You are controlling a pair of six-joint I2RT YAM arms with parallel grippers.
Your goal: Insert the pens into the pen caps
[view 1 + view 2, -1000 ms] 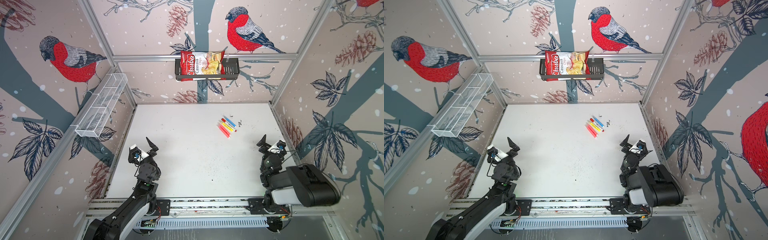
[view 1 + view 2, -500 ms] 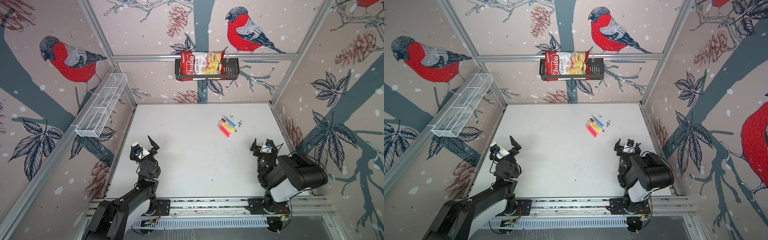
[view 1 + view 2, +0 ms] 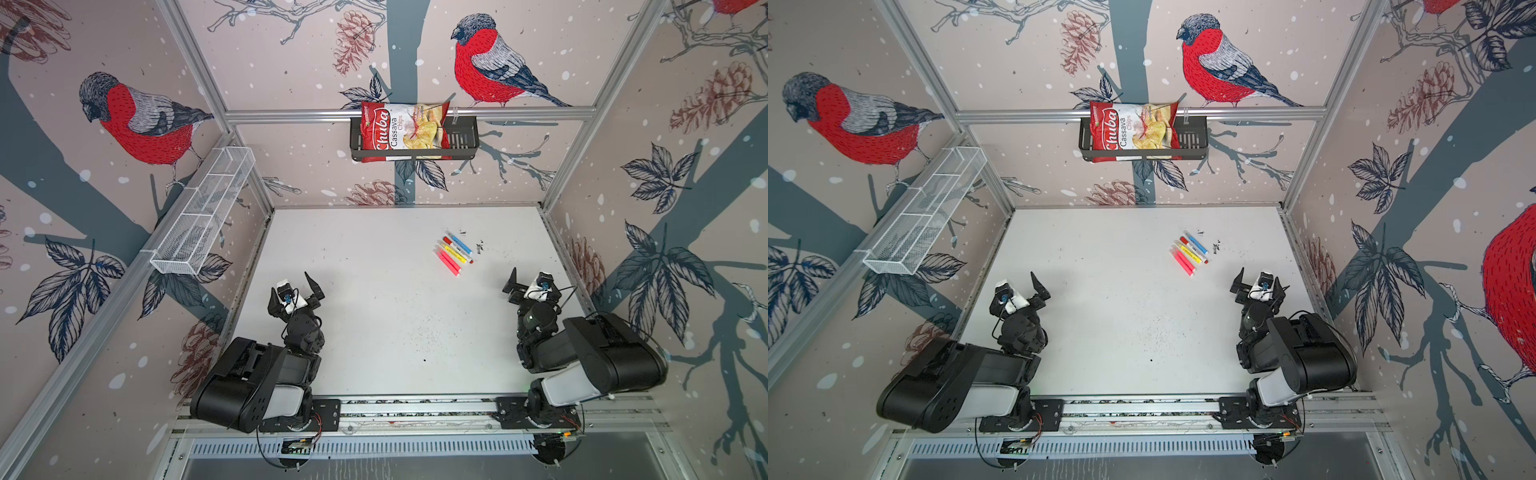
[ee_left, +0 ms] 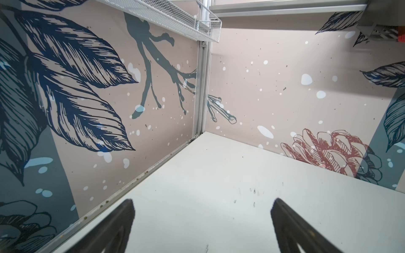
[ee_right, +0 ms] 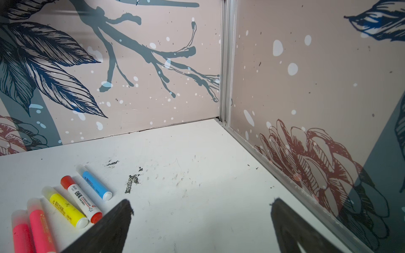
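In both top views the pens (image 3: 454,252) (image 3: 1188,253) lie side by side in a tight slanted row on the white surface (image 3: 374,299), right of centre and in the upper half of the frame, toward the back wall. The right wrist view shows the row closely: a blue pen (image 5: 95,185), a white-barrelled pen (image 5: 81,198), a yellow pen (image 5: 64,207) and two neon pink pens (image 5: 41,227), barrels nearly touching. The pen caps look seated on them: a red cap (image 5: 67,179) on the white barrel, and translucent caps (image 5: 46,191) on the rest.

The left gripper (image 3: 293,291) (image 4: 202,203) hangs over the lower left of the surface, near the left wall. Its jaws are spread wide with nothing between them. The right gripper (image 3: 534,286) (image 5: 201,203) sits at the right side, below and right of the pens and apart from them, also spread wide and empty.

At upper centre a chips bag (image 3: 401,131) rests in a black rack (image 3: 461,141). A white wire basket (image 3: 199,220) hangs on the left wall.
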